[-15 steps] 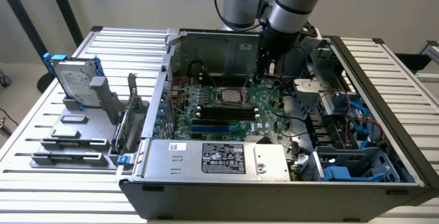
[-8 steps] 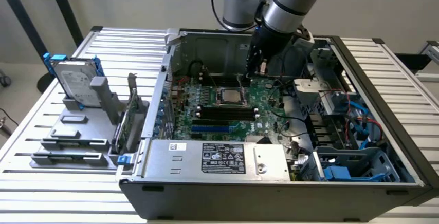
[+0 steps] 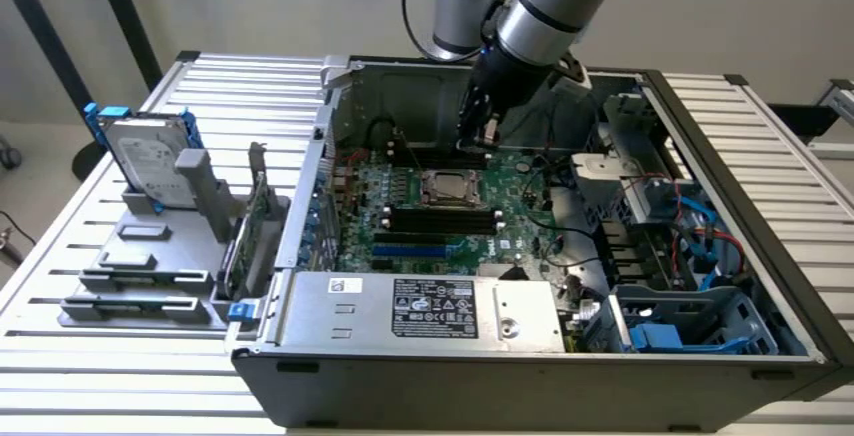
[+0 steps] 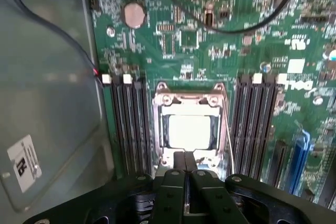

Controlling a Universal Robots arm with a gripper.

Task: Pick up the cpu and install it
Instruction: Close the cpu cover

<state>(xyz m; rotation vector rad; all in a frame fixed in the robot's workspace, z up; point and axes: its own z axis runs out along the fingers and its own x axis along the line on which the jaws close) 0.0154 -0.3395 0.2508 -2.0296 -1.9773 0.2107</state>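
Inside the open computer case (image 3: 534,386), exterior view, the claw (image 3: 483,136) hangs near the cpu (image 3: 450,188), which sits flat in its socket. At the wrist view, the cpu (image 4: 189,129) is a bright silvery square lying face up, its edges parallel to the memory slots (image 4: 128,124). The claw (image 4: 185,167) is closed and empty.

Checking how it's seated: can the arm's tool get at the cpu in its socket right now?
Probably yes: the tool hangs close above the cpu with nothing between them, though the metal frame hems its edges.
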